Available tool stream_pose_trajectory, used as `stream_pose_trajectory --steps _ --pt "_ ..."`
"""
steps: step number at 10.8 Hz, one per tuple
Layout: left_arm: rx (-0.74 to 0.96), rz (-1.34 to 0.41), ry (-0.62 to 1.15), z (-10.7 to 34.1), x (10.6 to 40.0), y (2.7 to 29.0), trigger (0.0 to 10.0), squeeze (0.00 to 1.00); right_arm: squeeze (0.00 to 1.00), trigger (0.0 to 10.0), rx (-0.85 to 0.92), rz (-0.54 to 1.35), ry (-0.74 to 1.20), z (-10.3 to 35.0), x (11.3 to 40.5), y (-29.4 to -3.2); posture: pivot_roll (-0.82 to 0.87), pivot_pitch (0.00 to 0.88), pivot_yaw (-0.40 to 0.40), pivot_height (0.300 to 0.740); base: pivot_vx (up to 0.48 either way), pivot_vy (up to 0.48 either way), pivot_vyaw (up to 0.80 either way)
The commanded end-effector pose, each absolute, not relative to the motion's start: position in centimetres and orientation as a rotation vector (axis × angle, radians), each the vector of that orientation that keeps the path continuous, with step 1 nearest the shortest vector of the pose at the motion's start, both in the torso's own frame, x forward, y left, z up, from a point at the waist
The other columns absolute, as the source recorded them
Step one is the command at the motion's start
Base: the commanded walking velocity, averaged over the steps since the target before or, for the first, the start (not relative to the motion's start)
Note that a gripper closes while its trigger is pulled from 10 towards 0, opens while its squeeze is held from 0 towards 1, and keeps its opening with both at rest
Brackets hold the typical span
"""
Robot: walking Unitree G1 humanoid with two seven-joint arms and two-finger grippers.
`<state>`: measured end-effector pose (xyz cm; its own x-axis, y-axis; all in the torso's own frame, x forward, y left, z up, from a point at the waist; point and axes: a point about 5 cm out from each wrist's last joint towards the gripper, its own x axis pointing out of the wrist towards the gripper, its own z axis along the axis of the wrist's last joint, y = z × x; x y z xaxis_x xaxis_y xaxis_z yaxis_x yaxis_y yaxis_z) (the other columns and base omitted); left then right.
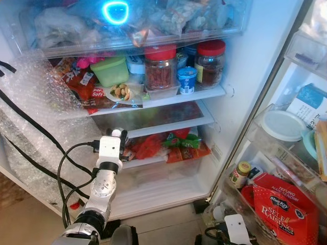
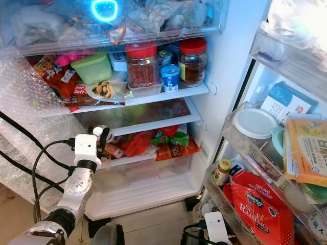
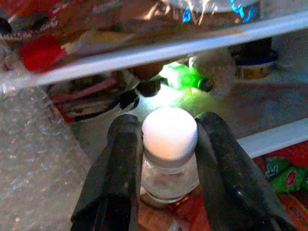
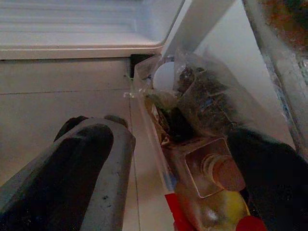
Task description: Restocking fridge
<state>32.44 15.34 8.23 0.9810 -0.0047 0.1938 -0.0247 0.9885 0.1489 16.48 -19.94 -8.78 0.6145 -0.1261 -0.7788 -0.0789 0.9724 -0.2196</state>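
The fridge stands open before me. My left gripper is raised in front of the lower shelf's left end and is shut on a small clear bottle with a white cap. The cap sits between the two black fingers. Just above and behind it lies a glass shelf with food items on it. Red and green snack packets lie to the bottle's right. My right gripper hangs low by the bottom door bin, open, with nothing held.
The upper shelf holds red-lidded jars, a green tub and a blue cup. Bubble wrap lines the left wall. Door bins on the right hold a red flour bag and a white-lidded container. Black cables trail left.
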Motion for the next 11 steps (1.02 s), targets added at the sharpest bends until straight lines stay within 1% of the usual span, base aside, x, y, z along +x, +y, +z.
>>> stream_pose_trajectory --steps 1,5,8,11 --pt "0.145 0.022 -0.227 8.7 32.6 15.4 10.0 0.0 0.0 10.0 -0.239 -0.02 0.984 -9.6 14.7 -19.9 -0.12 0.05 0.021 0.639 0.0 0.0 0.0" --pt "0.155 0.005 -0.261 9.9 33.5 14.9 10.0 0.0 0.0 10.0 -0.234 -0.022 0.976 -9.6 14.7 -19.8 -0.14 0.049 0.018 0.639 0.0 0.0 0.0" --pt "0.158 -0.011 -0.209 9.5 33.9 14.7 10.0 0.0 0.0 10.0 -0.232 -0.024 0.968 -9.6 14.6 -19.9 -0.15 0.054 0.014 0.639 0.0 0.0 0.0" --pt "0.161 0.007 -0.227 9.5 33.7 14.9 10.0 0.0 0.0 10.0 -0.234 -0.013 0.962 -9.5 14.8 -19.8 -0.14 0.053 0.01 0.639 0.0 0.0 0.0"
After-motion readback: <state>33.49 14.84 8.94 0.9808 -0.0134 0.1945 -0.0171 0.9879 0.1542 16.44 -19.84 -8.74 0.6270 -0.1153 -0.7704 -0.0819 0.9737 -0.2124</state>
